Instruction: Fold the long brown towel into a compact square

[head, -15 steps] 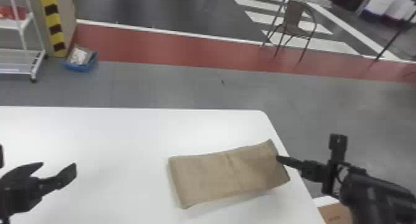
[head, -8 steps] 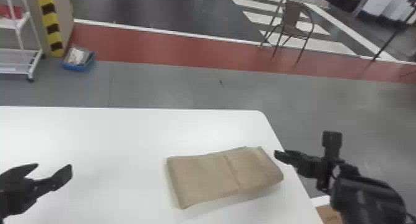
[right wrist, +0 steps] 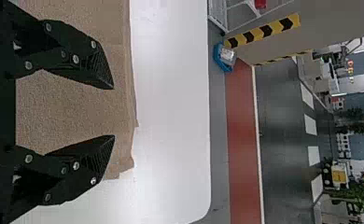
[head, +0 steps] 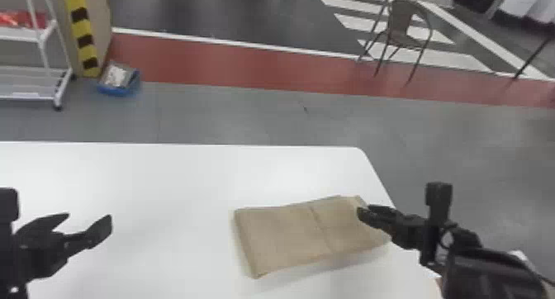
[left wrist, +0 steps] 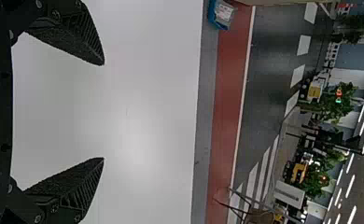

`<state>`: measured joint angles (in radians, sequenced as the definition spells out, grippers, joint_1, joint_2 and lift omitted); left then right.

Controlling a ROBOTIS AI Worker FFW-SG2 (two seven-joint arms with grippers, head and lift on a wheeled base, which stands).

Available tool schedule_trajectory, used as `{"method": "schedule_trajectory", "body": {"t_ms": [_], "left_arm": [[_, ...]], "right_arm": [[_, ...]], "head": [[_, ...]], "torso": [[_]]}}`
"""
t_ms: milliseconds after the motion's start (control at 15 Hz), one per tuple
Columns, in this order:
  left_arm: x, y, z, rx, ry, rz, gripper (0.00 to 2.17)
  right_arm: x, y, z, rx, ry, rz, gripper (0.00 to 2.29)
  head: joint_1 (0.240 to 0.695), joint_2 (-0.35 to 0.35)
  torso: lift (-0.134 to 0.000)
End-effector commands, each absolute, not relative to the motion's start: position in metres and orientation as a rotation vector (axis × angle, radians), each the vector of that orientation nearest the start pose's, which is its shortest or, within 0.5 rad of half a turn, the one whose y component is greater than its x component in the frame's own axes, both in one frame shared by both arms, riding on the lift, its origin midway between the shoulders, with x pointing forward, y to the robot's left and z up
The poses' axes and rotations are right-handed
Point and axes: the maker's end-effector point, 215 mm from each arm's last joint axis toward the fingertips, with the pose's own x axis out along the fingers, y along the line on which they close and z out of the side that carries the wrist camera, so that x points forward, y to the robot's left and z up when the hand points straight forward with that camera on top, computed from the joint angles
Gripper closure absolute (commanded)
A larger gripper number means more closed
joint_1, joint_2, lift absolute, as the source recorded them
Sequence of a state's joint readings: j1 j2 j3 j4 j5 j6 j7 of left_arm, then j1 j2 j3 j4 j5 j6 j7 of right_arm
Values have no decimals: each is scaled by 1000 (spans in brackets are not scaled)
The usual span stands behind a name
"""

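Brown towel (head: 285, 238) folded oblong, creased across; left claw (head: 88, 218) wide, right claw (head: 364, 211) half open

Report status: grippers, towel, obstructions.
Left gripper open over table. Right gripper open over towel's right end. Towel folded oblong, not yet square. Nothing lies on it.

The fingers (left wrist: 80, 35) are standing apart over the surface (left wrist: 147, 84); apparently a chair (left wrist: 259, 217) is standing beyond.
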<state>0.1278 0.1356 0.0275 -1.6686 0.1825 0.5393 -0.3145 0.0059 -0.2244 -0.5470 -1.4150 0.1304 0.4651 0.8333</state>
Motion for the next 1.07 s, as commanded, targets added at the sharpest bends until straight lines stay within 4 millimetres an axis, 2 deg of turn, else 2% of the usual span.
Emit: {"method": "schedule_trajectory", "body": {"t_ms": [0, 200, 267, 533, 867, 1000], "left_arm": [[503, 212, -503, -136, 557, -301, 171], [505, 213, -502, -136, 552, -300, 171], [505, 213, -501, -138, 549, -301, 178], [506, 219, -499, -144, 543, -295, 184], [509, 219, -495, -144, 534, -298, 184], [509, 224, -496, -146, 534, -290, 184]], "right_arm": [[473, -435, -515, 56, 626, 247, 1929], [471, -398, -542, 32, 688, 300, 1953], [468, -395, -549, 23, 714, 297, 1953], [456, -379, -567, 69, 787, 296, 1949], [459, -311, -582, 88, 811, 375, 1949], [469, -282, -581, 105, 813, 394, 1949]], "head": [[695, -291], [695, -253], [695, -229], [695, -202], [695, -156], [695, -120]], "torso": [[0], [0], [0], [0], [0], [0]]}}
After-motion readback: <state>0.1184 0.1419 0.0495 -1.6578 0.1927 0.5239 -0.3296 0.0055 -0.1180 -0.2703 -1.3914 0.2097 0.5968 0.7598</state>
